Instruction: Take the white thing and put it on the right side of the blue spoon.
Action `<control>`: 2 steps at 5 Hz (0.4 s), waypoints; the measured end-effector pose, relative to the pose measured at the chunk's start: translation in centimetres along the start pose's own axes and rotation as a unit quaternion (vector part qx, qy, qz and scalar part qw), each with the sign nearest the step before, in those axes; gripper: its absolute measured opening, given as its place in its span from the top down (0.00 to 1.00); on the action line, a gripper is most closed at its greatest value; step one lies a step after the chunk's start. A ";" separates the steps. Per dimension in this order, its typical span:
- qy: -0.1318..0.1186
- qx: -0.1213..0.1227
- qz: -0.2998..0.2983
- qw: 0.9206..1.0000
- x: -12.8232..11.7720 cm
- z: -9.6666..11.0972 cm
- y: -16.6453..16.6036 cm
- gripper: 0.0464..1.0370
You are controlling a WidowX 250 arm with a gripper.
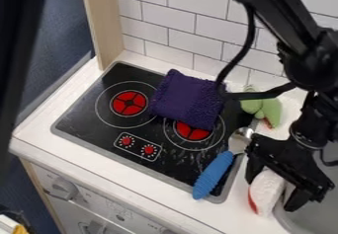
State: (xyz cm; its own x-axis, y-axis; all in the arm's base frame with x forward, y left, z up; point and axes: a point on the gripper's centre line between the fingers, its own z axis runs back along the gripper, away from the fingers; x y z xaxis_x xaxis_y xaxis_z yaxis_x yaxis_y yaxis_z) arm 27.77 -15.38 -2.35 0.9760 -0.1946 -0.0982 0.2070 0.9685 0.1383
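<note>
At the right, the black gripper (272,191) is low over the counter strip between stove and sink. Its fingers stand wide apart, open, one on each side of a white thing (267,189) with a red edge. The upper part of the white thing is hidden under the gripper; whether the fingers touch it I cannot tell. To the left, the blue spoon (213,175) lies slantwise across the stove's right edge, with its blue handle toward the front and its metal bowl close to the gripper.
A purple cloth (187,99) lies on the black stove top (92,110), partly over the right burner. Behind the spoon is a green plush toy (265,108). The sink (324,198) is at the right edge, and a tiled wall (173,21) stands behind.
</note>
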 end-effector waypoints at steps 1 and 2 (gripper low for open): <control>-0.006 -0.004 0.004 1.000 -0.6 1.3 0.5 0.04; -0.019 -0.019 0.018 0.999 -0.5 2.2 1.5 0.04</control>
State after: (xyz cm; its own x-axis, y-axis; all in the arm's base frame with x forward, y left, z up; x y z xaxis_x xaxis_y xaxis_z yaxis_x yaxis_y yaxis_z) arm 27.77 -14.18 0.09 0.9849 -0.1639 -0.0560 0.1690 0.9801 0.1038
